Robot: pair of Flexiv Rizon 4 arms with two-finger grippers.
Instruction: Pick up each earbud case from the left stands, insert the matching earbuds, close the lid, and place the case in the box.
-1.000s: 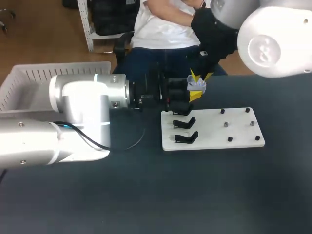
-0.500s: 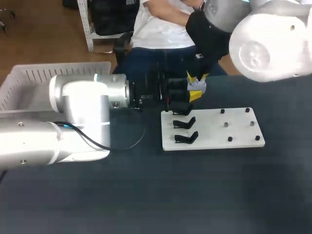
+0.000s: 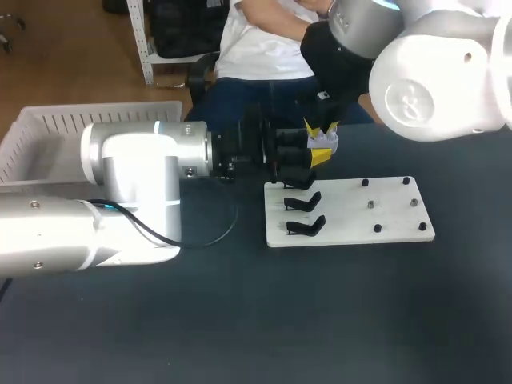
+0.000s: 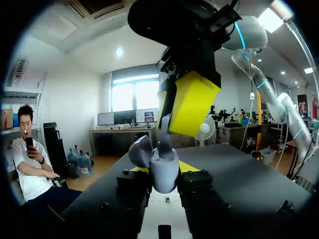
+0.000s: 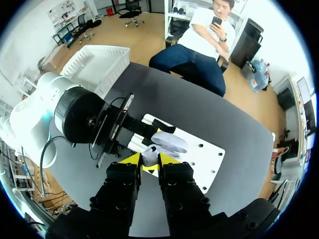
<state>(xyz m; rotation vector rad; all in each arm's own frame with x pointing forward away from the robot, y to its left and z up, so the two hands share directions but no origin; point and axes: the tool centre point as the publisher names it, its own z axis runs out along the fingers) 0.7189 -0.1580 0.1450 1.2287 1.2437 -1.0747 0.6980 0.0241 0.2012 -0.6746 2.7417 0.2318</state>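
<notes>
A pale grey earbud case (image 4: pixel 164 174) stands upright with its lid (image 4: pixel 139 152) open, and my left gripper (image 4: pixel 164 183) is shut on it from both sides. In the head view the case (image 3: pixel 326 145) hangs just behind the white stand board (image 3: pixel 352 228). My right gripper (image 3: pixel 320 134) comes down from above, its yellow fingers (image 4: pixel 192 104) right over the open case. It is shut on a small pale earbud (image 5: pixel 149 152), whose lower end sits at the case's mouth. In the right wrist view the right gripper (image 5: pixel 149 162) is at the case's open body, with the lid (image 5: pixel 170 142) beyond it to the upper right.
The board carries black stands (image 3: pixel 306 201) on its left part and small pegs (image 3: pixel 372 205) on its right. A white slatted box (image 3: pixel 48 132) sits at the table's far left. My left arm's thick white body (image 3: pixel 128 200) lies across the table's left half.
My right arm has swung a little to the left above the case, its gripper staying over the open case. The left arm and the case have not moved.
</notes>
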